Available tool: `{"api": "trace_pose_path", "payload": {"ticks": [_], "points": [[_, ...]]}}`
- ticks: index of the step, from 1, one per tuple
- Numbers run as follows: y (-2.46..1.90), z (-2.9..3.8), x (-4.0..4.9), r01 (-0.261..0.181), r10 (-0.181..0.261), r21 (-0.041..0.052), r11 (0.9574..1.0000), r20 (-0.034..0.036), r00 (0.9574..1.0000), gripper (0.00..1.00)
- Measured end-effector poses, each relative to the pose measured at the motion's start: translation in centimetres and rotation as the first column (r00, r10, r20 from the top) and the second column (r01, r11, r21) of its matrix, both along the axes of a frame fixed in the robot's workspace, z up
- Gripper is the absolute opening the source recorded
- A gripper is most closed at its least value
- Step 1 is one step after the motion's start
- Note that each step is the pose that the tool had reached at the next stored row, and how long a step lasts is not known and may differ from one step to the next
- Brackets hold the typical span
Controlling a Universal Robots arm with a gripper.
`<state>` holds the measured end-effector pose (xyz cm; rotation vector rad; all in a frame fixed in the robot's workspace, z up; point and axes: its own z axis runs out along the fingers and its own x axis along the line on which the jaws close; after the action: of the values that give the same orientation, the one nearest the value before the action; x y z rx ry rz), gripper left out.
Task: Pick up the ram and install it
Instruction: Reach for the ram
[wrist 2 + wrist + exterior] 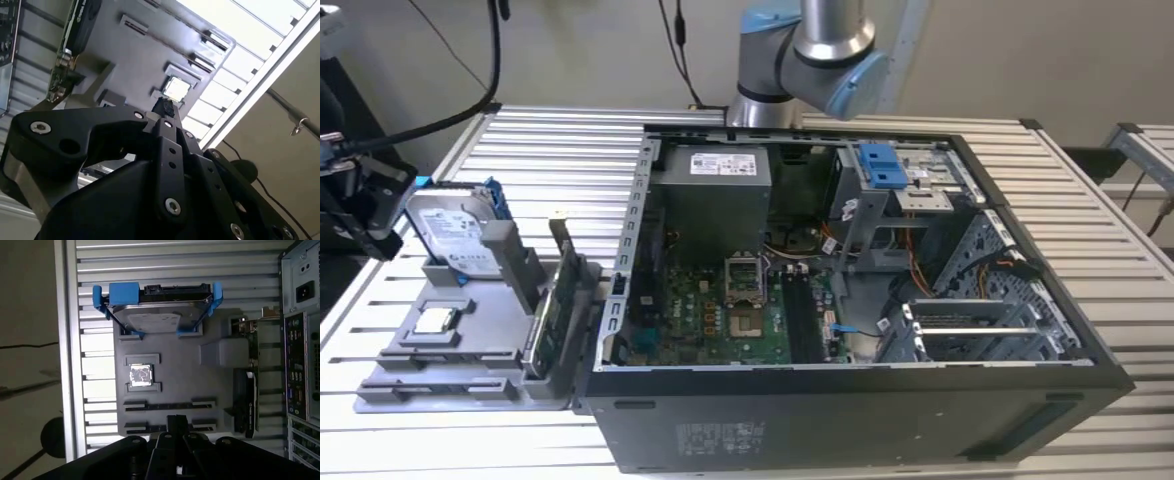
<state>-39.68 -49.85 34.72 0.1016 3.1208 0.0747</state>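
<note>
End effector [176, 422] apparently closed, empty | over gray tray [190, 375] | near likely ram [165, 404]

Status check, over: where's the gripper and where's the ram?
Gripper over grey tray, contact unclear. Ram on edge in its tray slot, not installed. Nothing between them.

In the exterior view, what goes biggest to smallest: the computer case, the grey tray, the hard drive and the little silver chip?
1. computer case
2. grey tray
3. hard drive, standing on edge in the tray
4. silver chip, lying flat on the tray
</note>
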Motion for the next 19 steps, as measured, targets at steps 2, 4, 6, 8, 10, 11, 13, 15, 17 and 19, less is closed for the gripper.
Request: {"api": "trace_pose_path", "payload": {"ticks": [2, 4, 6, 8, 10, 11, 13, 15, 17, 19], "points": [[-0.4, -0.12, 0.06, 0.0, 0.0, 0.0, 1.0, 0.0, 1.0, 0.11], [-1.04, -0.23, 0.09, 0.0, 0.0, 0.0, 1.0, -0.0001, 1.0, 0.11], [-1.51, -0.36, 0.1, 0.0, 0.0, 0.0, 1.0, -0.0001, 1.0, 0.11], [-1.9, -0.48, 0.12, 0.0, 0.0, 0.0, 1.0, 0.0, 1.0, 0.11], [-2.33, -0.62, 0.15, 0.0, 0.0, 0.0, 1.0, -0.0001, 1.0, 0.11], [-2.54, -0.68, 0.16, 0.0, 0.0, 0.0, 1.0, -0.0001, 1.0, 0.11], [-2.9, -0.79, 0.17, 0.0, 0.0, 0.0, 1.0, 0.0, 1.0, 0.11], [-3.18, -0.88, 0.17, 0.0, 0.0, 0.0001, 1.0, 0.0, 1.0, 0.11], [-3.41, -0.94, 0.17, 0.0, 0.0, 0.0, 1.0, -0.0001, 1.0, 0.11], [-3.53, -0.96, 0.16, 0.0, 0.0, 0.0, 1.0, 0.0, 1.0, 0.11]]}}
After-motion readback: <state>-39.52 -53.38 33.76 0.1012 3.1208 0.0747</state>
